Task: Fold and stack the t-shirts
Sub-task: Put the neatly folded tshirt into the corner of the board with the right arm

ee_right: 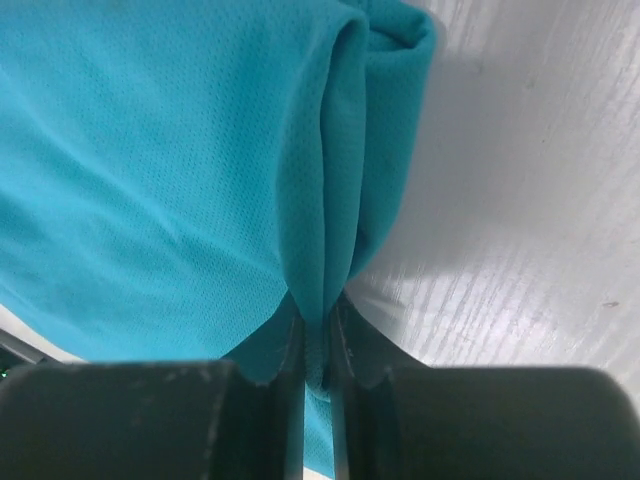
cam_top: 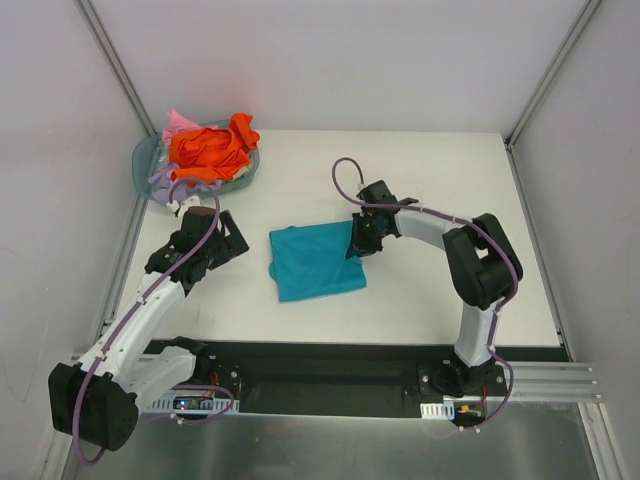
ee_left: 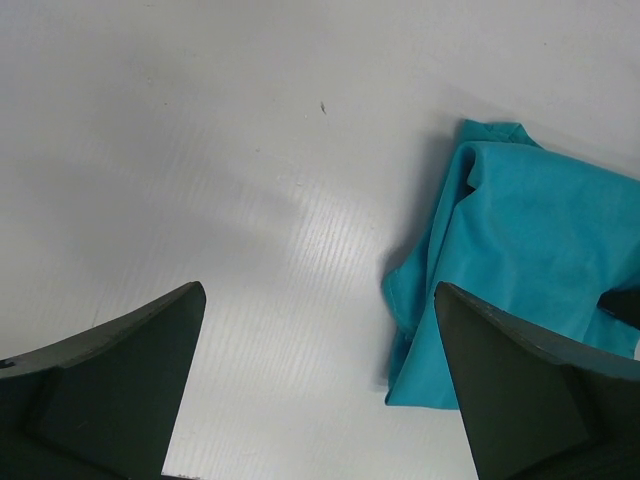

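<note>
On the white table (cam_top: 430,190), near the middle: teal t-shirt (cam_top: 315,262), partly folded into a rough rectangle, flat over most of its area, rumpled along the left edge; at its right edge, right gripper (ee_right: 318,318), jaws pressed almost together, pinching a raised fold of the teal mesh cloth; in the right wrist view, a narrow ridge of fabric rising from between the dark fingers (ee_right: 365,350) and running away from them, bare table just to the right of that ridge; left of the shirt and apart from it, left gripper (cam_top: 215,243), jaws spread wide, nothing between them; in the left wrist view, only bare table in the gap, the shirt's crumpled left edge close to one finger, touching or not impossible to tell; at the far left corner of the table, round translucent grey-blue basket (cam_top: 143,160), heaped with an orange t-shirt (cam_top: 210,148) on top, pink cloth (cam_top: 178,122) at the far rim, lavender cloth (cam_top: 160,182) draped over the near rim.
</note>
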{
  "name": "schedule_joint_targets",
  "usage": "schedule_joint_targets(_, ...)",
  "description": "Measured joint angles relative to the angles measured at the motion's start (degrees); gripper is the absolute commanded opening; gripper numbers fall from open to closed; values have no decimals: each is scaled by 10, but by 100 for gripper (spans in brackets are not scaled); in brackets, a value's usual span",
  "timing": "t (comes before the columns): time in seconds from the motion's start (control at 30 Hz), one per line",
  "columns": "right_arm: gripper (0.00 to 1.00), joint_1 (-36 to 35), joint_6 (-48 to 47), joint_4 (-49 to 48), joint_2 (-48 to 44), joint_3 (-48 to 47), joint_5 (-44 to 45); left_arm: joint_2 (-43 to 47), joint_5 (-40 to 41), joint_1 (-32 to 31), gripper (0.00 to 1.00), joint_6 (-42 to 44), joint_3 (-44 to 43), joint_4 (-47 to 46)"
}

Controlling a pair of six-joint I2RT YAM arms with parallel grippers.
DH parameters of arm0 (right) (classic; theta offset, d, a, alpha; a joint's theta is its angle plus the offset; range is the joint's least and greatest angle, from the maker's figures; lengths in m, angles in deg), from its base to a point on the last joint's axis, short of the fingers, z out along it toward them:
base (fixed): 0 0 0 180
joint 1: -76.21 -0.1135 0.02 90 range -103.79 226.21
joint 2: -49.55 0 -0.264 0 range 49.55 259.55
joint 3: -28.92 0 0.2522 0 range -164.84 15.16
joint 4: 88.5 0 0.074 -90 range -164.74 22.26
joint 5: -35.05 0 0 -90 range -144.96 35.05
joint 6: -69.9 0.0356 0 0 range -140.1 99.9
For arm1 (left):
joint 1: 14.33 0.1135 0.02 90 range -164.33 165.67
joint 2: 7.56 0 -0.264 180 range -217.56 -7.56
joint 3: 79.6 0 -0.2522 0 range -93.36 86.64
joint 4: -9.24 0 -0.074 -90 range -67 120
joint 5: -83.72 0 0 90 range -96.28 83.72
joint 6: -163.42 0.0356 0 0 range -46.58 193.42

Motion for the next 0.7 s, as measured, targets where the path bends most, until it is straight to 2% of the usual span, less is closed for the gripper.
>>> schedule_joint_targets(0.07,1,0,5,-1,0,0,2,0,0,0,99,0,-1,0)
schedule_joint_targets(0.23,1,16,-16,21,-31,22,25,0,1,0,99,4,-8,0)
schedule_joint_targets(0.43,1,158,-79,79,-61,27,71,-9,16,0,99,5,-20,-1)
schedule_joint_targets(0.57,1,269,-113,130,6,-86,103,-27,28,0,99,5,-24,-2)
schedule_joint_targets(0.7,1,326,-134,163,110,-242,105,-54,31,0,99,5,-39,-2)
